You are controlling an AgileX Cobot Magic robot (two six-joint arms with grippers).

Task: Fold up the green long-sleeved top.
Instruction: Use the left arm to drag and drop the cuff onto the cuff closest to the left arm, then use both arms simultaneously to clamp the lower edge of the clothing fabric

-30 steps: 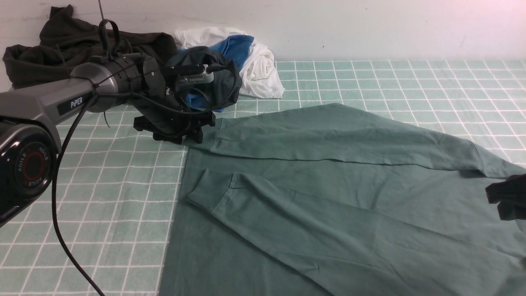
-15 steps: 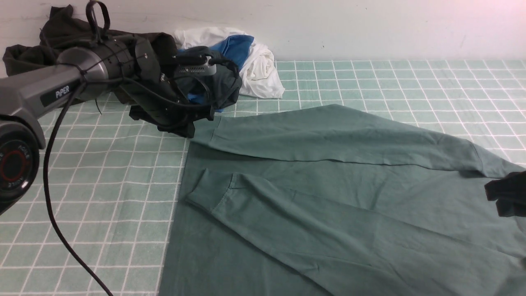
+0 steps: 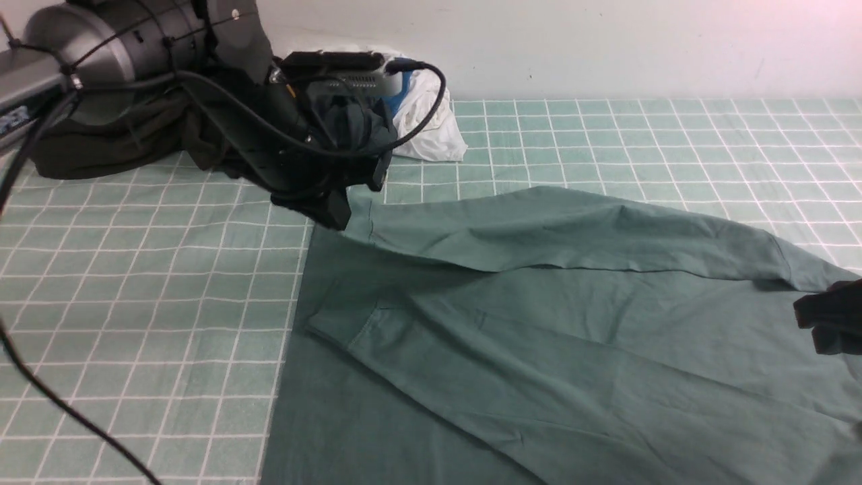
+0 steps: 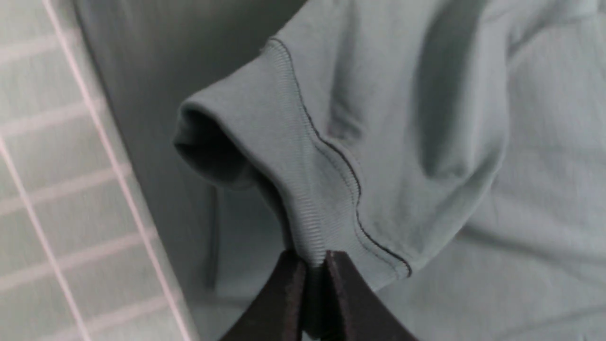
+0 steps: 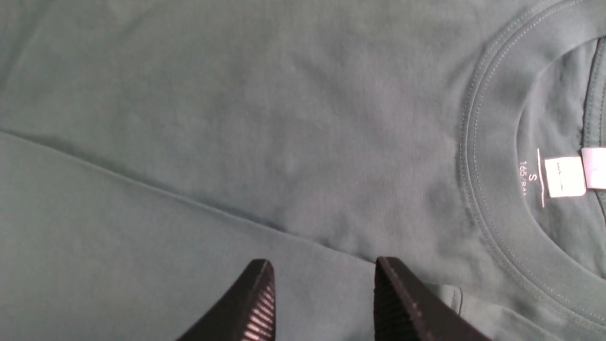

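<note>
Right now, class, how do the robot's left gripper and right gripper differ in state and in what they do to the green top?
The left gripper is shut, pinching a sleeve's ribbed cuff; the right gripper stands open, holding nothing. The left gripper holds its cuff raised above the rest of the green long-sleeved top; the right gripper sits over flat cloth beside the neckline. Both have dark pointed fingers.

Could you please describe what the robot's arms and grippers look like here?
The left arm has a rounded grey metallic housing wrapped with black cables. A grey-fronted camera module sits above its black left gripper. The right gripper has tapering black fingers with ribbed inner pads. No lettering on the arms is legible.
</note>
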